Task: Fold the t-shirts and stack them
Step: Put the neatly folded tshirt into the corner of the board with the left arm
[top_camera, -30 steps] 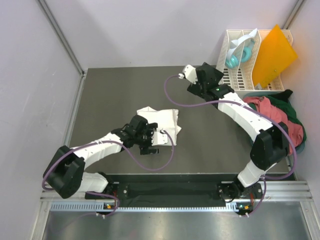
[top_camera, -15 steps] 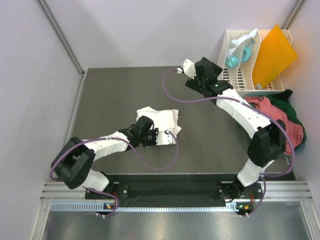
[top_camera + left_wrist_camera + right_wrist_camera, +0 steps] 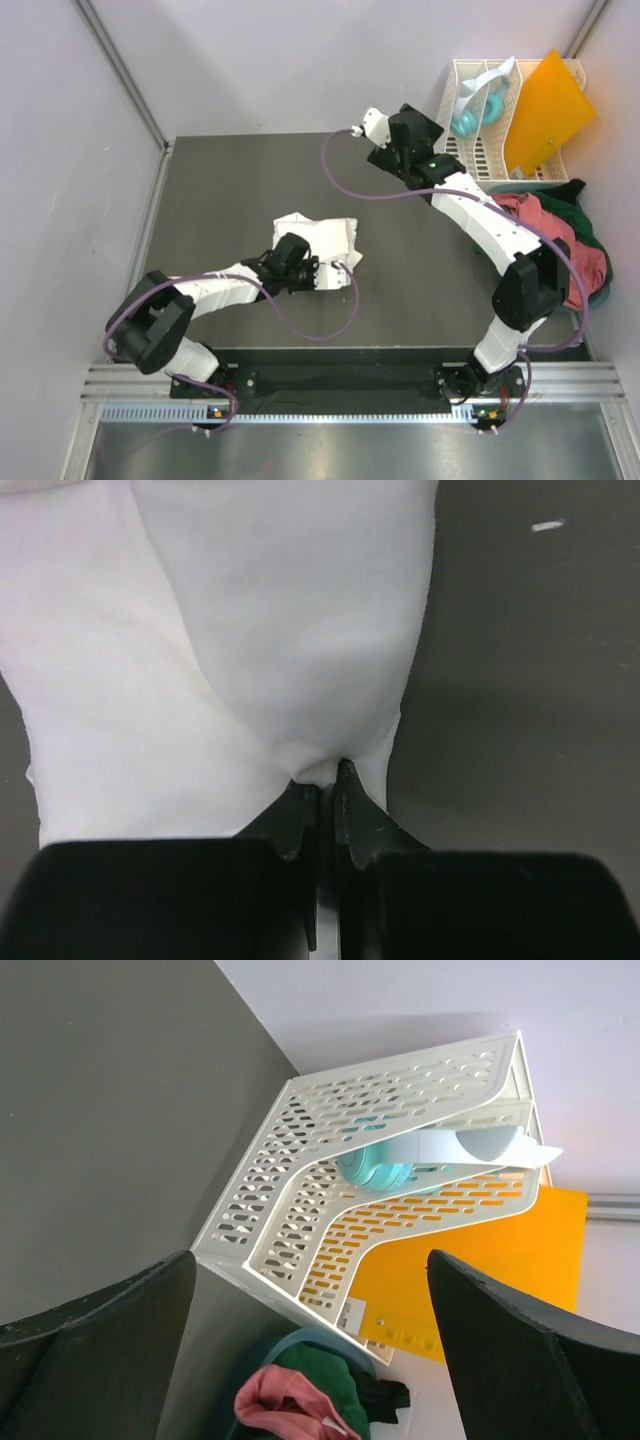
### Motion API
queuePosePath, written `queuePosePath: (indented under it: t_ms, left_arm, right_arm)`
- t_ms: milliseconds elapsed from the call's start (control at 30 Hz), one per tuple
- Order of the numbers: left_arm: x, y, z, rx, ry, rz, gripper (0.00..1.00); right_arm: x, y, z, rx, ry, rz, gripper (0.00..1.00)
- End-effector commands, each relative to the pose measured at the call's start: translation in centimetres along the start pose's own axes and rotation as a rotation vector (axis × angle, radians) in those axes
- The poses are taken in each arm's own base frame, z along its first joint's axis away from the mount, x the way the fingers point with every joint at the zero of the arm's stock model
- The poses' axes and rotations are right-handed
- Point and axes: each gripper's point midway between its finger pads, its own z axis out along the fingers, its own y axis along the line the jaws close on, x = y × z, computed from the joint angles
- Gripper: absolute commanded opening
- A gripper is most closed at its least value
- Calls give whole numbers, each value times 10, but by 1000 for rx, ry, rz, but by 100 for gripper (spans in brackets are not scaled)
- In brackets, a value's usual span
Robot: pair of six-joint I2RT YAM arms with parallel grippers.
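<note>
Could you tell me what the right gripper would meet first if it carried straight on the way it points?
The right gripper would probably meet the white slatted rack at its near corner, which sits between the open jaws; depth is unclear.

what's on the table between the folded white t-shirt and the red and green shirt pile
Only bare dark grey table top, seen in the top view; the white right arm crosses above that stretch.
</note>
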Motion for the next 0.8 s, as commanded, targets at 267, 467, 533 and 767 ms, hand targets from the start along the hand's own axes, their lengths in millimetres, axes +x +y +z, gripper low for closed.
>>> queuePosePath:
  t_ms: [267, 467, 533, 767]
  left_arm:
    - [81, 80, 17, -185, 351, -155, 0]
    - [128, 120, 7, -217, 435, -157, 0]
    - [144, 133, 6, -223, 456, -175, 0]
    - [225, 162, -12, -218, 605, -182, 0]
  right_arm:
    - [-26, -12, -5, 37, -68, 21, 99]
    - [-29, -15, -5, 49, -77, 24, 99]
    - [-28, -15, -5, 49, -77, 24, 99]
    - [-27, -14, -4, 51, -77, 26, 99]
